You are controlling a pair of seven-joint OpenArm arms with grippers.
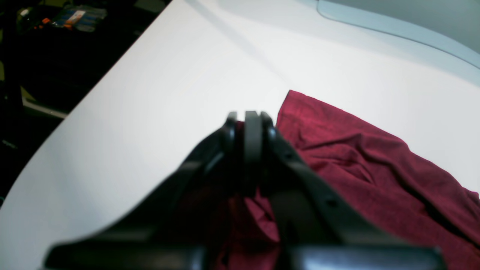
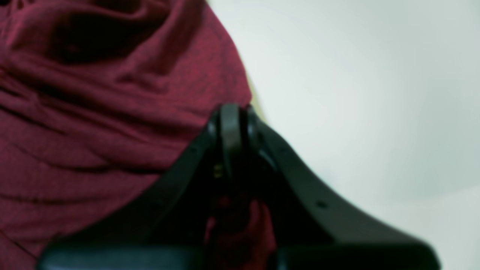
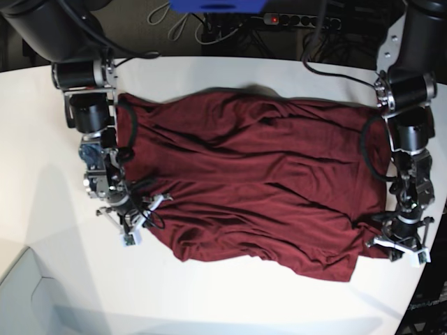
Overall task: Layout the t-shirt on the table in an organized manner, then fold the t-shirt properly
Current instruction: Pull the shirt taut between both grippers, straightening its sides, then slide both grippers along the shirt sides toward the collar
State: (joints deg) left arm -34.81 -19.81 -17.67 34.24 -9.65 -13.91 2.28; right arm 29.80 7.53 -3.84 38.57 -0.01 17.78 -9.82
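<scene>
The dark maroon t-shirt [image 3: 251, 188] lies spread and wrinkled across the white table [image 3: 230, 307]. My right gripper [image 3: 140, 216] sits at the shirt's left edge in the base view. In the right wrist view its fingers [image 2: 230, 120] are pressed together at the edge of the t-shirt [image 2: 93, 112], with red cloth showing between their bases. My left gripper [image 3: 394, 236] is at the shirt's lower right corner. The left wrist view shows the left gripper [image 1: 249, 120] shut with a strip of the t-shirt [image 1: 356, 157] pinched between the fingers.
A power strip [image 3: 300, 21] and cables lie beyond the table's far edge. The table's edge [image 1: 93, 97] drops off to a dark floor with clutter [image 1: 75, 18]. A pale curved panel [image 3: 28, 293] sits at the near left corner.
</scene>
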